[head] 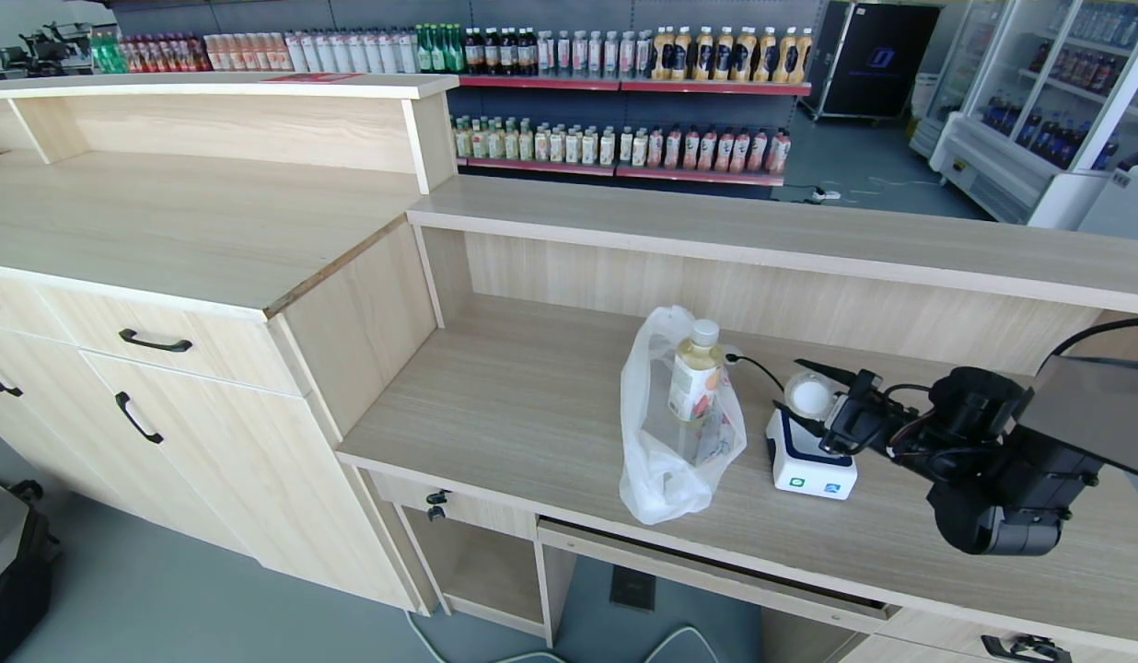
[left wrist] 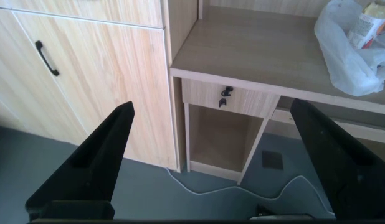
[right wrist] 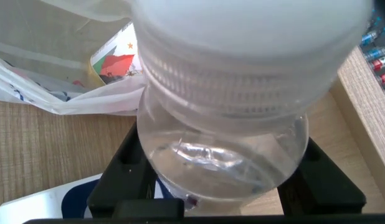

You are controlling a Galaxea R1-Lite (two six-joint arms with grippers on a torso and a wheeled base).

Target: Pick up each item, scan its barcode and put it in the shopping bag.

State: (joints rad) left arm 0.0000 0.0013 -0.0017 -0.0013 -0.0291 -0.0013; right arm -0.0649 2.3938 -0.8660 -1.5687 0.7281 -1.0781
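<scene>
Checkout counter during the scanning step. The right gripper (head: pixel 795 387) is pinching a clear bottle (head: pixel 811 399) with a white cap, its black fingers (right wrist: pixel 121 177) pressing on opposite sides of the bottle's body. The bottle is hanging directly over the white-and-blue scanner (head: pixel 808 470); whether the two are touching cannot be told. The scanner is sitting on the lower wooden counter (head: pixel 532 405), with a black cable running from behind it. Just beside the scanner, on the robot's left of it, the white shopping bag (head: pixel 652 460) is standing open on the same counter. A juice bottle (head: pixel 696 373) with a pale cap is standing upright inside the bag, its neck showing above the plastic. In the right wrist view the clear bottle (right wrist: pixel 223 124) is sitting between the fingers with the bag (right wrist: pixel 61 93) close behind it. The left gripper (left wrist: pixel 212 104) is hanging low in front of the counter with its claw spread wide and holding nothing, above the grey floor (left wrist: pixel 149 199). It is facing a small drawer (left wrist: pixel 225 96) with a key in its lock. Shelves of drinks (head: pixel 624 55) are lining the wall behind.
</scene>
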